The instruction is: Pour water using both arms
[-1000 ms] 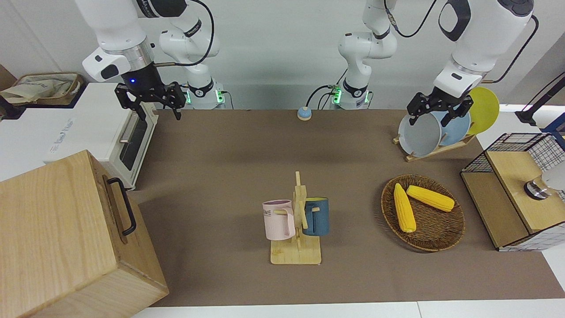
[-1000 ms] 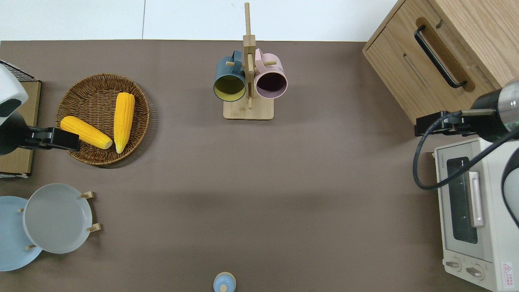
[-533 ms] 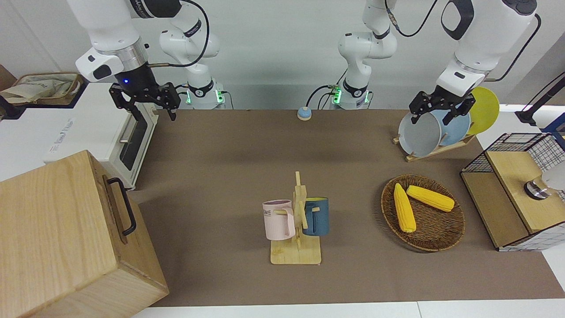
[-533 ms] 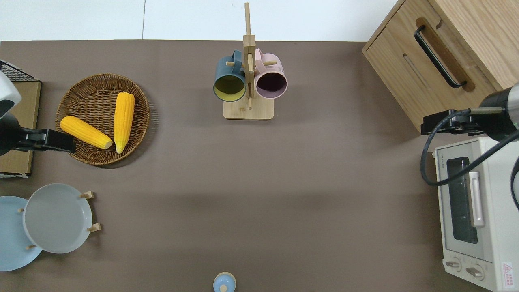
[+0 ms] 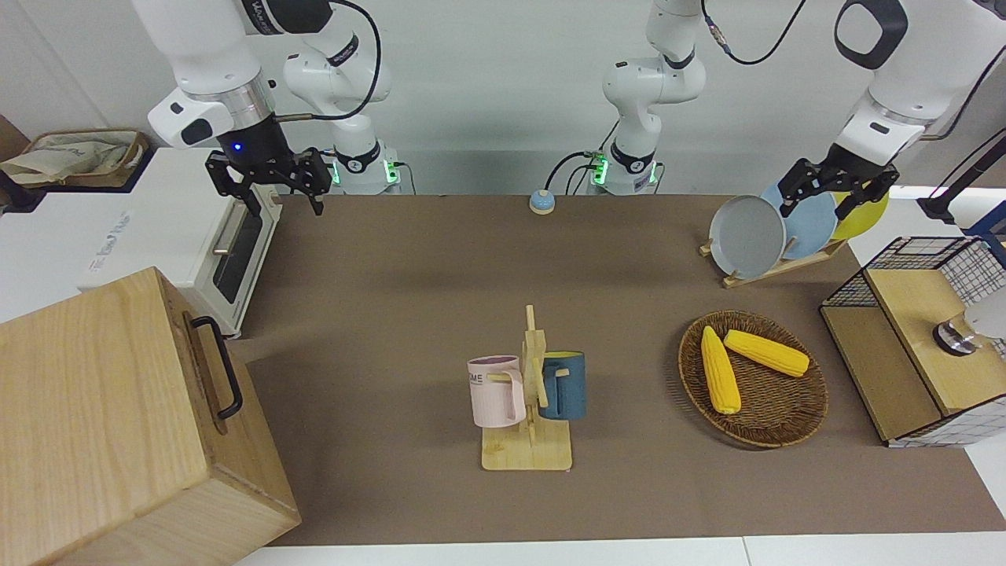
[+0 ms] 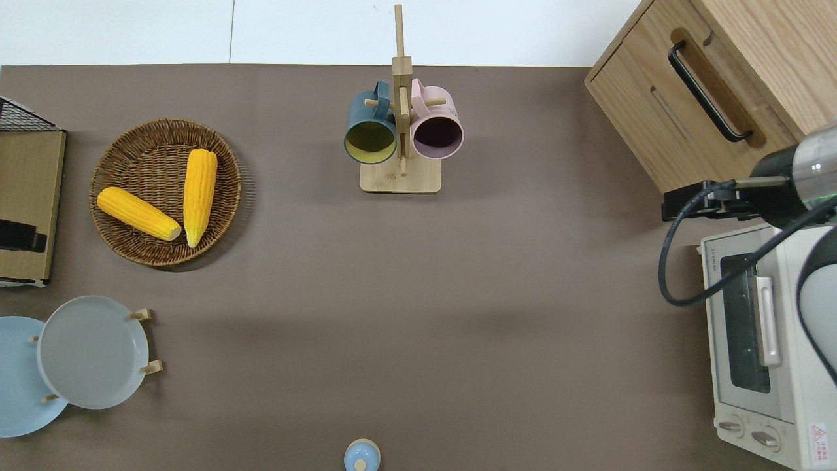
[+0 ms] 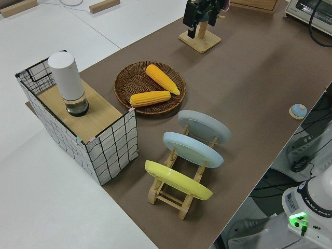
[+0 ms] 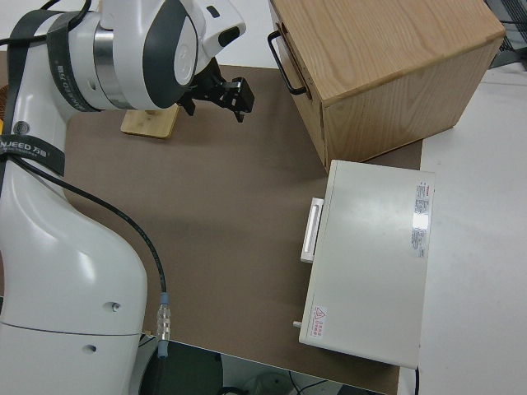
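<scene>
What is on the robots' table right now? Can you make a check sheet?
Surface: brown table.
Job's things: pink mug and blue mug hang on the mug stand; white dispenser on the wire crate.
Clutter: corn cobs in wicker basket; plate rack; toaster oven; wooden cabinet.
Grippers: left gripper and right gripper open, empty.
Cables: black cable on right arm.
Surroundings: basket with cloth near the toaster oven.
</scene>
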Robot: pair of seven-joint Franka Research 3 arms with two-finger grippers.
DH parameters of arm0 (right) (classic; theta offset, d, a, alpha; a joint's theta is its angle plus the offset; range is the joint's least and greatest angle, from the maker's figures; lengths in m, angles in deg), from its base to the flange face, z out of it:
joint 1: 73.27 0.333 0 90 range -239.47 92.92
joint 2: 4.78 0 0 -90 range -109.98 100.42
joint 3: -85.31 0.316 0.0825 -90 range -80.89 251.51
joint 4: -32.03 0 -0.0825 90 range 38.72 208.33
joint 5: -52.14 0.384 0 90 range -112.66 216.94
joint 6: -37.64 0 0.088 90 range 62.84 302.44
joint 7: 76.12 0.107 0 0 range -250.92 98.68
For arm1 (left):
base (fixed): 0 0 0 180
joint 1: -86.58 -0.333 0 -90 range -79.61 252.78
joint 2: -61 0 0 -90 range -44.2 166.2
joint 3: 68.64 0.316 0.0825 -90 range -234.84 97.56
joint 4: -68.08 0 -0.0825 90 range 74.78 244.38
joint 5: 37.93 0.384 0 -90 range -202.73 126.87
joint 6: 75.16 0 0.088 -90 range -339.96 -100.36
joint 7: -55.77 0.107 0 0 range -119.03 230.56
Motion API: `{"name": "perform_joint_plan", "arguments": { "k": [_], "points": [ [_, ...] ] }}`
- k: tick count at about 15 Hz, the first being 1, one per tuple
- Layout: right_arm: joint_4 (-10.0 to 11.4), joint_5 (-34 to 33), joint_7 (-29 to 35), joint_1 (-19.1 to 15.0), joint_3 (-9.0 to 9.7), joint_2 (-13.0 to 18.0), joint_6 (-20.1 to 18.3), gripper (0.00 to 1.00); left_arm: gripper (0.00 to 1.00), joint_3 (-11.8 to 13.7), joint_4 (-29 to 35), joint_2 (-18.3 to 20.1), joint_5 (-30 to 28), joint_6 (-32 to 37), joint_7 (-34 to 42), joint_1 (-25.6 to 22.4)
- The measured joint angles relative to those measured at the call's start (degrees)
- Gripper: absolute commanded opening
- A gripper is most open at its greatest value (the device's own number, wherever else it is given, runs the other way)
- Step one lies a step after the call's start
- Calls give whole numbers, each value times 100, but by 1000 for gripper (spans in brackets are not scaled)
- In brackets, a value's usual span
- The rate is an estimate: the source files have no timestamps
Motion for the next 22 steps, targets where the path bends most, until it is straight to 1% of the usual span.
{"name": "perform_joint_plan", "arguments": {
  "k": [2, 3, 5, 7, 9, 12, 15, 18, 22],
  "points": [
    [59, 47, -1, 167, 18, -151, 20, 990, 1000, 7, -15, -56, 0, -132, 379, -290],
    [86, 68, -1, 296, 27, -274, 128, 990, 1000, 9, -21, -92, 0, -227, 551, -437],
    [119, 80, 0, 634, 37, -587, 559, 990, 1000, 7, -29, -149, -44, -447, 874, -749],
    [132, 80, 1, 945, 43, -919, 1047, 990, 1000, 10, -47, -200, -221, -621, 1226, -1104],
    [134, 80, 8, 1152, 42, -1159, 1377, 990, 1000, 10, -55, -246, -390, -791, 1578, -1424],
    [132, 79, 9, 1359, 40, -1416, 1732, 990, 1000, 9, -62, -307, -526, -1199, 1878, -1770],
    [131, 76, 6, 1490, 39, -1564, 2144, 990, 1000, 4, -65, -430, -865, -1732, 2075, -2016],
    [130, 22, 3, 1635, 40, -1719, 2813, 990, 1000, 2, -62, -626, -1124, -2273, 2398, -2196],
    [127, -311, -6, 1848, 39, -2059, 3684, 990, 1000, -1, -57, -869, -1518, -2712, 2640, -2337]
  ]
}}
